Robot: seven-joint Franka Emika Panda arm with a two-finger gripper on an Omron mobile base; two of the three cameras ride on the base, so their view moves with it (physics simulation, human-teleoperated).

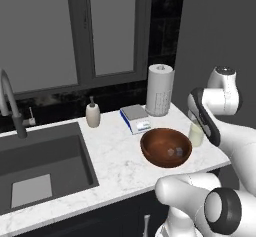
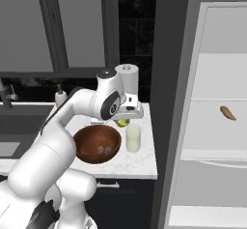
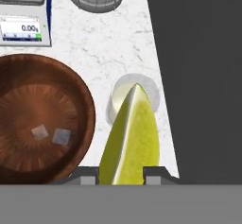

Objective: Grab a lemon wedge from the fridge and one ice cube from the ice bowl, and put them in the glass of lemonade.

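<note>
My gripper (image 3: 120, 173) is shut on the lemon wedge (image 3: 132, 138), a yellow-green piece that points forward from between the fingers. Seen from the hand, the wedge's tip hangs over the glass of lemonade (image 3: 124, 91). In the right base view the gripper (image 2: 124, 119) holds the wedge (image 2: 123, 122) just above and left of the glass (image 2: 133, 138), near the counter's right end. The reddish-brown ice bowl (image 3: 80, 100) stands left of the glass with two ice cubes (image 3: 61, 136) inside. The fridge (image 2: 217, 141) stands open on the right, its white shelves showing.
Behind the bowl (image 1: 165, 147) are a kitchen scale (image 1: 135, 118), a paper towel roll (image 1: 159, 90) and a soap bottle (image 1: 93, 114). A sink (image 1: 40, 161) with a faucet (image 1: 10, 106) lies to the left. A small orange-brown item (image 2: 227, 112) rests on a fridge shelf.
</note>
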